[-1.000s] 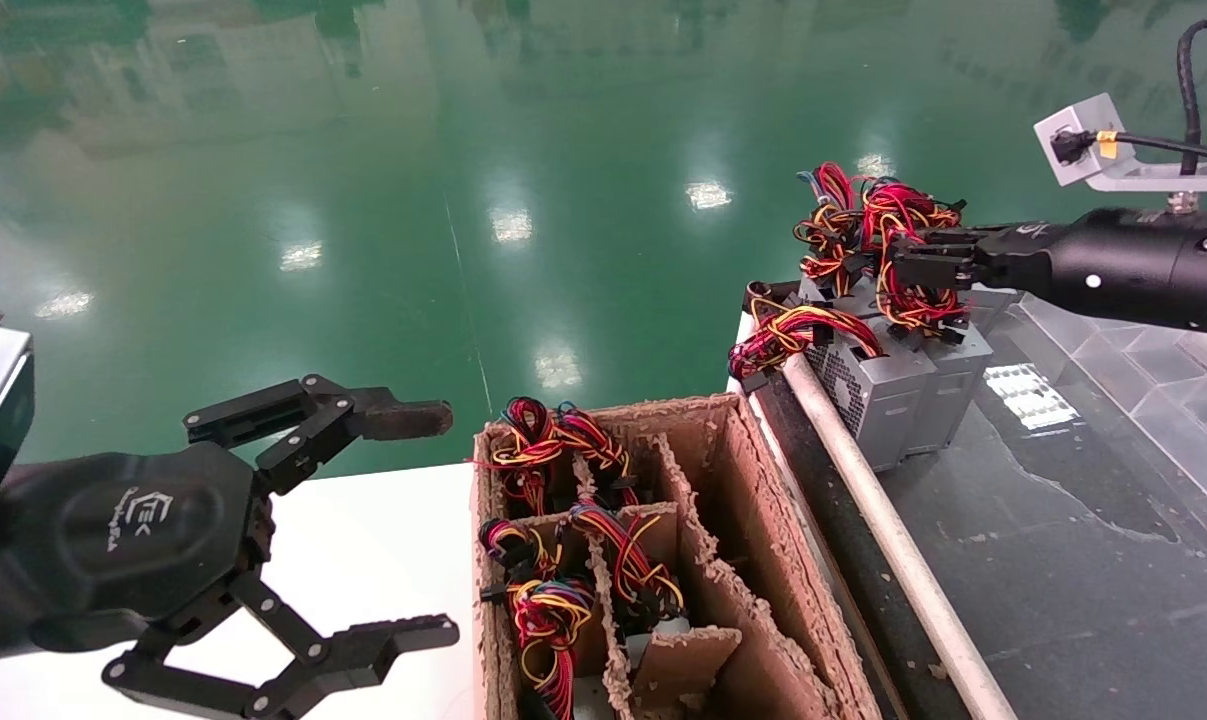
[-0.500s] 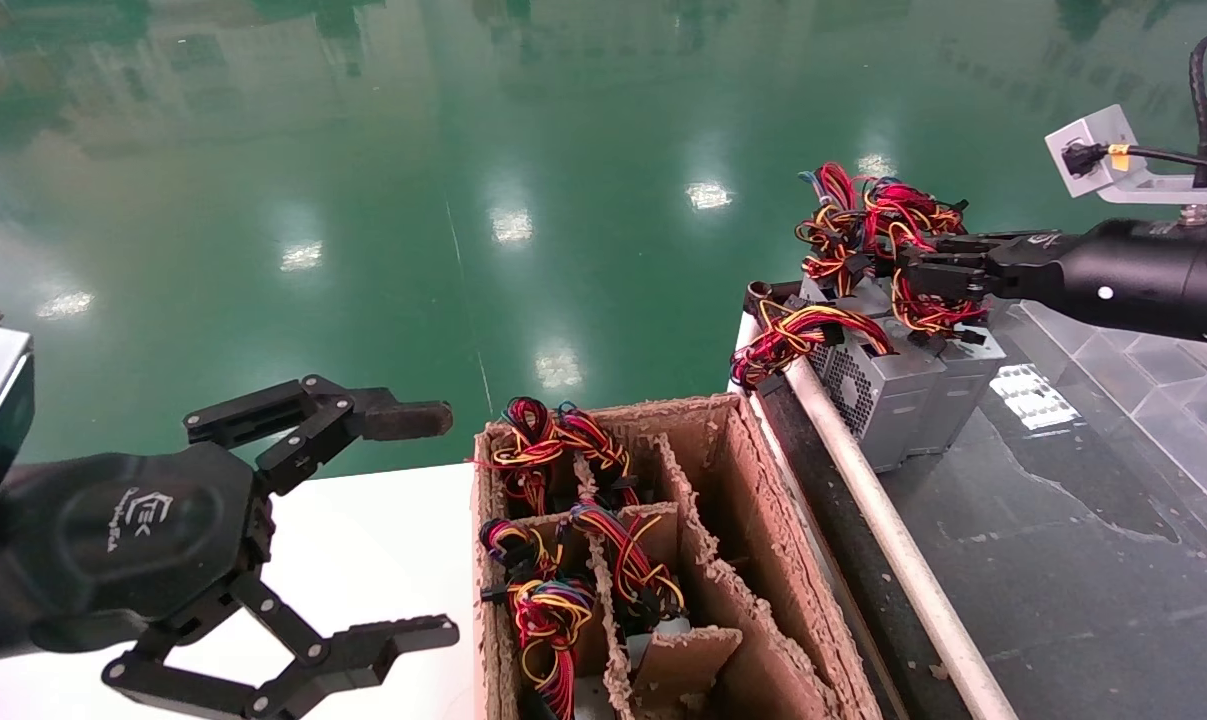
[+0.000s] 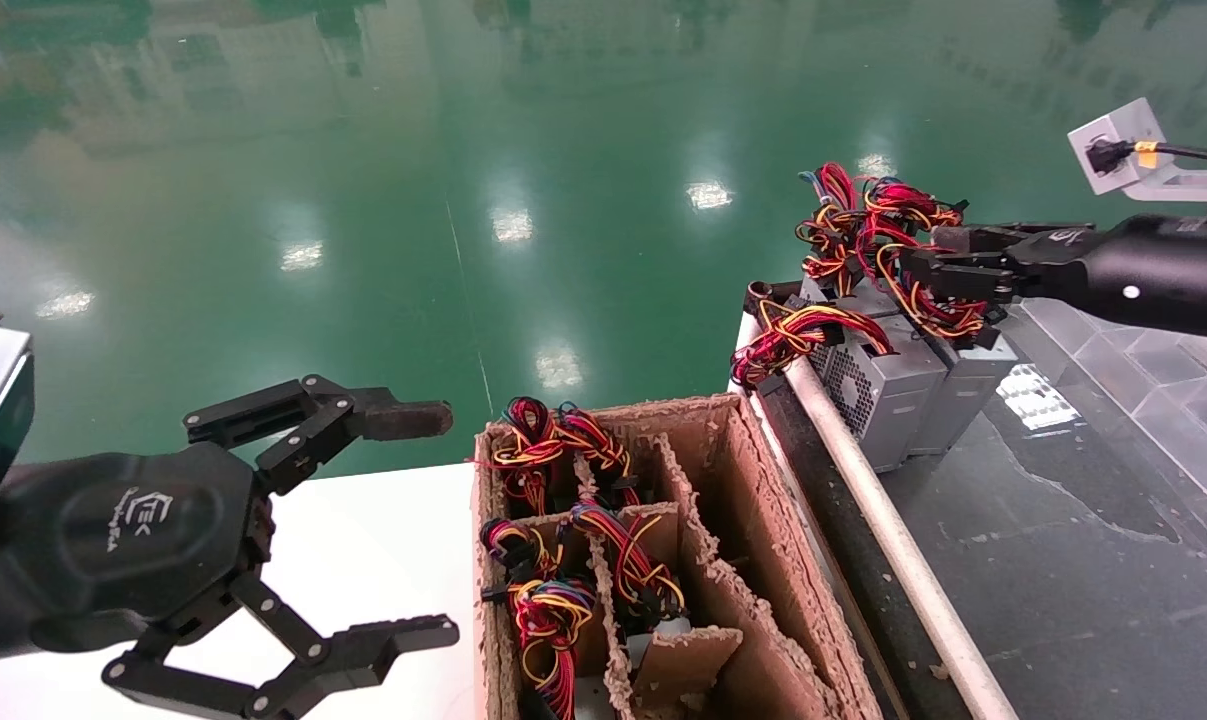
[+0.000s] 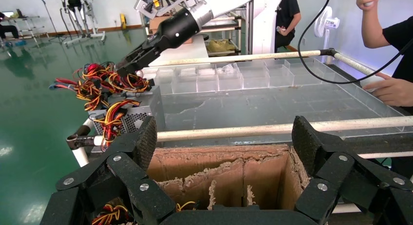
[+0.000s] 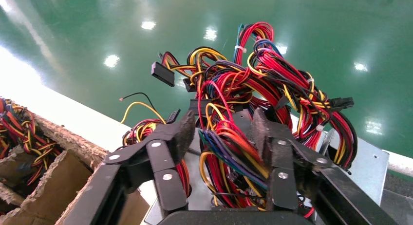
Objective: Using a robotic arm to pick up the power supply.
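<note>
Right gripper [image 3: 948, 262] sits at the upper right of the head view, reaching in from the right edge – its black fingers [image 5: 181, 132] are partly closed around the wire bundle [image 3: 878, 235], strands packed between both pads in the right wrist view. It is opening and letting go of the wires, not of the metal case, though contact pressure is hard to judge from here.

The power supply [image 3: 963, 375] stands on the dark conveyor surface [image 3: 1063, 540] at right centre, perforated vent side down-left, touching a second grey power supply [image 3: 878, 385] just beside it. That neighbour's own bundle [image 3: 788, 335] drapes over the white rail [image 3: 893, 545].

Left gripper [image 3: 363, 520] hangs at the lower left over the white table [image 3: 383, 540] – jaws spread wide, nothing between them.

Cardboard box [image 3: 753, 560] with dividers sits at bottom centre, between table and rail. Its left compartments hold more wire bundles [image 3: 553, 560]; the right compartment shows only cardboard.

A person's hand [image 4: 397, 91] rests at the far edge of the conveyor in the left wrist view.
</note>
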Tool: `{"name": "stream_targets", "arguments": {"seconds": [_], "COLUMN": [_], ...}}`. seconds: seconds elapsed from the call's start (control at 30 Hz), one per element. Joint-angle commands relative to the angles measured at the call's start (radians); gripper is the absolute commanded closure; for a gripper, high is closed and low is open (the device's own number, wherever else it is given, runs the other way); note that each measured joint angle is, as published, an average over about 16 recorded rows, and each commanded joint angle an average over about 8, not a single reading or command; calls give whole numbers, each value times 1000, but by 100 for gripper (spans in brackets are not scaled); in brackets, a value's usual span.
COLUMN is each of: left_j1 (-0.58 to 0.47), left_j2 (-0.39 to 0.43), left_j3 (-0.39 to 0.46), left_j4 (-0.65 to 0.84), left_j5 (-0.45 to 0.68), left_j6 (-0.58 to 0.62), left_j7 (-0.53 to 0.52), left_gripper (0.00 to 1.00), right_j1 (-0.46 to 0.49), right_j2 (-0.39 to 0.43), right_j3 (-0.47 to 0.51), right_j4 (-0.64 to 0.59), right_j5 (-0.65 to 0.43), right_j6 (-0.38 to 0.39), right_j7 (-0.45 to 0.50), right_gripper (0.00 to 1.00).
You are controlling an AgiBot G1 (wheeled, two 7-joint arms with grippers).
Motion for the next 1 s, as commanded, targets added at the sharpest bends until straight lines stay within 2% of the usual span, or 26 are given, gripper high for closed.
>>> {"name": "stream_targets", "arguments": {"seconds": [0.03,0.5,1.0], "left_j1": [0,0,0], "left_j2": [0,0,0], "left_j3": [0,0,0], "left_j4": [0,0,1], "left_j5": [0,0,0], "left_j6": [0,0,0], "left_j7": [0,0,0], "left_gripper": [0,0,0], "right_j1": [3,-3,-196], "right_j2": [4,67,128], "right_j3": [0,72,252], "right_j4": [2,26,324], "right_j5": [0,84,85], "right_j6": [-6,-90,-128], "right_j7": [-5,-16,24], "right_gripper": [0,0,0]}}
